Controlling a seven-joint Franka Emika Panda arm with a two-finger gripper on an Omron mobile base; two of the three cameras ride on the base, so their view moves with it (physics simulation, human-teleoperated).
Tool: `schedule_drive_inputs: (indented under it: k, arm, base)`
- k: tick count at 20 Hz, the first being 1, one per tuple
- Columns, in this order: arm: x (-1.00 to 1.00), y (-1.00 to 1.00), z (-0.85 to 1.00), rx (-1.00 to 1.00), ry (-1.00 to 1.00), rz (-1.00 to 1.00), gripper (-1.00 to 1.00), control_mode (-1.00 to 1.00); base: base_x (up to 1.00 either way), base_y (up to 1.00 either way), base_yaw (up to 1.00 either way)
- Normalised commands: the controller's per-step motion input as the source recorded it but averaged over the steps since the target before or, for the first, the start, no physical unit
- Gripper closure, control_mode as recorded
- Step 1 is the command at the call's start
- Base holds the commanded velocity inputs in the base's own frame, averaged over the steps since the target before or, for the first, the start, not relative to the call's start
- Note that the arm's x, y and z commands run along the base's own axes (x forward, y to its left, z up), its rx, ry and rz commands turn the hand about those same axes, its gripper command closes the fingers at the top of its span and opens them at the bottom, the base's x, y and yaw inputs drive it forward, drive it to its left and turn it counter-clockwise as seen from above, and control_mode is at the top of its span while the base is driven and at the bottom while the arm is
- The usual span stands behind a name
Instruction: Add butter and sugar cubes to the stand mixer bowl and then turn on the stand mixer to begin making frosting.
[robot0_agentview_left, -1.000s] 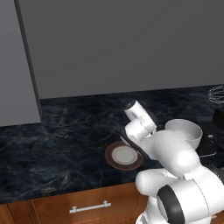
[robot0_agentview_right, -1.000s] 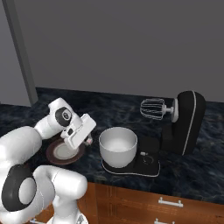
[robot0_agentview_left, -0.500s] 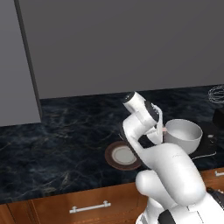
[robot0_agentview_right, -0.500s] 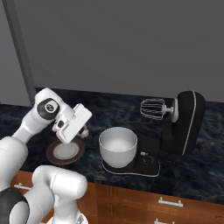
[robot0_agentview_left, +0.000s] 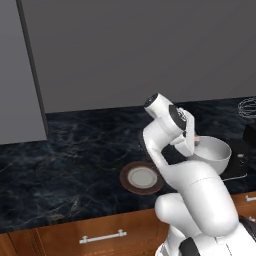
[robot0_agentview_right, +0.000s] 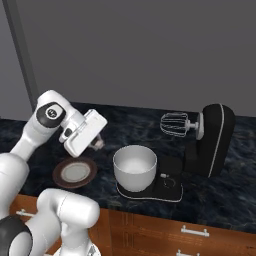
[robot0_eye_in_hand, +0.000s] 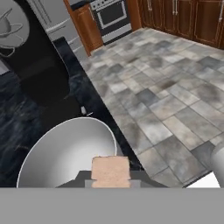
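My gripper (robot0_agentview_right: 97, 142) is shut on a small beige sugar cube (robot0_eye_in_hand: 110, 171) and hangs above the counter, between the plate and the stand mixer bowl (robot0_agentview_right: 135, 167). In the left base view the gripper (robot0_agentview_left: 193, 142) is just left of the bowl (robot0_agentview_left: 214, 153), at rim height or slightly above. From the hand, the cube shows over the near rim of the pale grey bowl (robot0_eye_in_hand: 65, 151). The bowl sits on the black stand mixer (robot0_agentview_right: 214, 140), whose head is tilted up with the silver whisk (robot0_agentview_right: 174, 124) clear of it. The butter is out of view.
A brown-rimmed white plate (robot0_agentview_right: 75, 172) lies on the dark marble counter left of the bowl. Grey wall cabinets (robot0_agentview_left: 150, 45) hang above the counter. Wooden drawers (robot0_agentview_right: 190, 232) run below the front edge. The hand view looks past the counter edge to a tiled floor (robot0_eye_in_hand: 175, 87).
The arm has risen from the plate and swung right toward the bowl, carrying the sugar cube. Bowl, mixer and plate have stayed in place.
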Motion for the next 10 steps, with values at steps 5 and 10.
schedule_drive_inputs:
  k: [5,10]
  arm:
    - [0.03,-0.48,0.10,0.06,0.05,0.00,1.00,-1.00]
    - [0.13,-0.63,-0.02,0.19,0.00,0.06,1.00,-1.00]
  base:
    - [0.00,0.00,0.00]
    - [0.00,0.00,0.00]
